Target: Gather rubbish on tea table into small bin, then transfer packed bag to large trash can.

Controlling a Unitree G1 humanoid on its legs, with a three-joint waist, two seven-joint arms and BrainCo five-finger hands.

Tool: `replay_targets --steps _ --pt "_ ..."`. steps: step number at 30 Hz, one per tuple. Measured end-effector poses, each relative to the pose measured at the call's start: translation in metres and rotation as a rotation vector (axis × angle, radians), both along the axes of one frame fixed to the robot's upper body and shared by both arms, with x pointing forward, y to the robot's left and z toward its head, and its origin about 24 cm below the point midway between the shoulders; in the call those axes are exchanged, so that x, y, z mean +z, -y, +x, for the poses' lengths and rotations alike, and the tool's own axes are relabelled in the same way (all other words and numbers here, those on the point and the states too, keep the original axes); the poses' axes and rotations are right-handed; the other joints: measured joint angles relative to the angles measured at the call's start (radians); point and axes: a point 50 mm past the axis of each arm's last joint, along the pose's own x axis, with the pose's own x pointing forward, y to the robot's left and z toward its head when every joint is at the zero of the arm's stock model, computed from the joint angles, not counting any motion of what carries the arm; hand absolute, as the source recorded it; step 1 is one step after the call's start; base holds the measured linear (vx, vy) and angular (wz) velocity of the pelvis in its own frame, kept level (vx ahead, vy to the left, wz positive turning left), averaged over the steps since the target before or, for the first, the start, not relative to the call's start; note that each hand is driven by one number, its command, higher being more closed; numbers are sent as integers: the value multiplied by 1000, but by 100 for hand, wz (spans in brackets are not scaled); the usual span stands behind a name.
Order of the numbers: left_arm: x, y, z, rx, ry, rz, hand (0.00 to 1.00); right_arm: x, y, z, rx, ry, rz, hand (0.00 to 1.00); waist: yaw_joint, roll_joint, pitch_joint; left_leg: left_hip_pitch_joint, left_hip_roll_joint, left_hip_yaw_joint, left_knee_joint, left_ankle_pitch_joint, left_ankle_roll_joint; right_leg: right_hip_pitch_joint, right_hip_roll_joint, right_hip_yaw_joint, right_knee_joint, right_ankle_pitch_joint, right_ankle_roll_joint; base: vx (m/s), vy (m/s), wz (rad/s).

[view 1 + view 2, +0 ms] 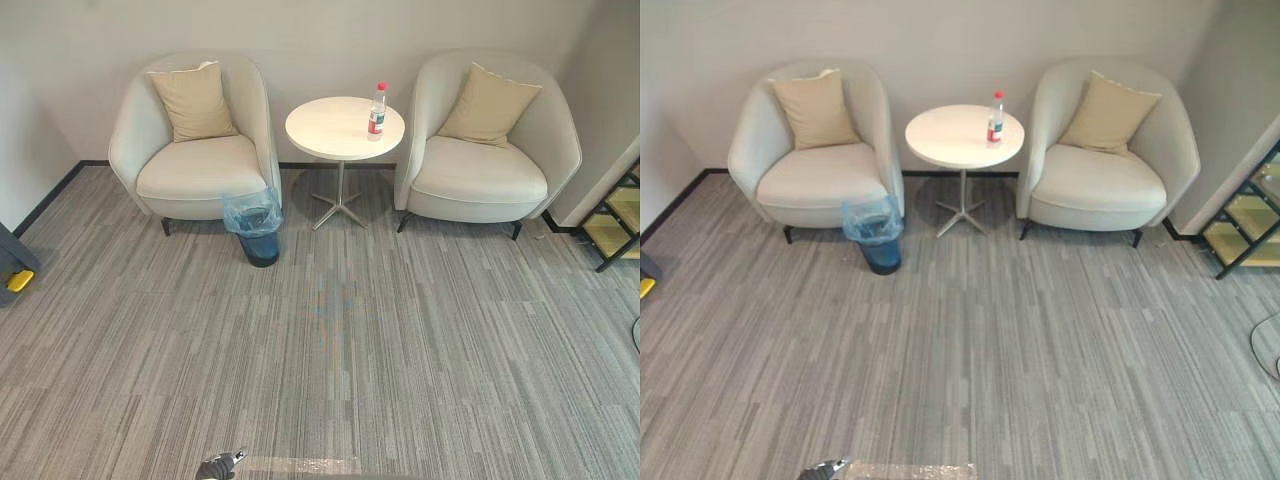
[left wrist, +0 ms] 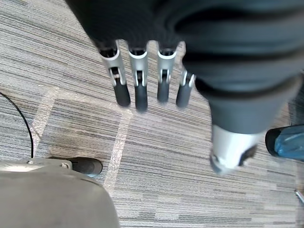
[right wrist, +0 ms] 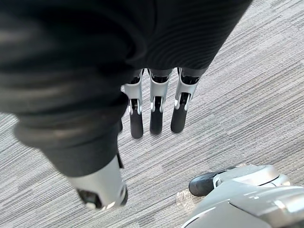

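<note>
Both left hand (image 2: 137,88) and right hand (image 3: 156,111) hang straight-fingered, empty; bottle (image 1: 377,108) stands at three o'clock on the tabletop (image 1: 325,130), small bin (image 1: 258,230) at seven.

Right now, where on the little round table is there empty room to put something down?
Most of the round table is bare: its middle and the side toward the left armchair. Only its right edge is taken, where the bottle stands, beside the right armchair.
</note>
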Motion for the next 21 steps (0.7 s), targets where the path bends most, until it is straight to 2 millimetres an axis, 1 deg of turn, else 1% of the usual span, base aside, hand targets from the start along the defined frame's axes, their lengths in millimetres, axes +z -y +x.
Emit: replay_targets --steps 17,21 --pt "0 -2 0 -10 -10 21 0 0 -1 0 8 -5 -2 0 3 -2 4 1 0 -4 -3 1 1 -1 0 0 0 0 0 -14 -7 0" --pt "0 -2 2 -33 -12 25 0 0 -1 0 8 -6 -2 0 3 -6 7 1 -1 -6 -4 1 2 -1 0 -1 -2 0 0 -9 -5 0"
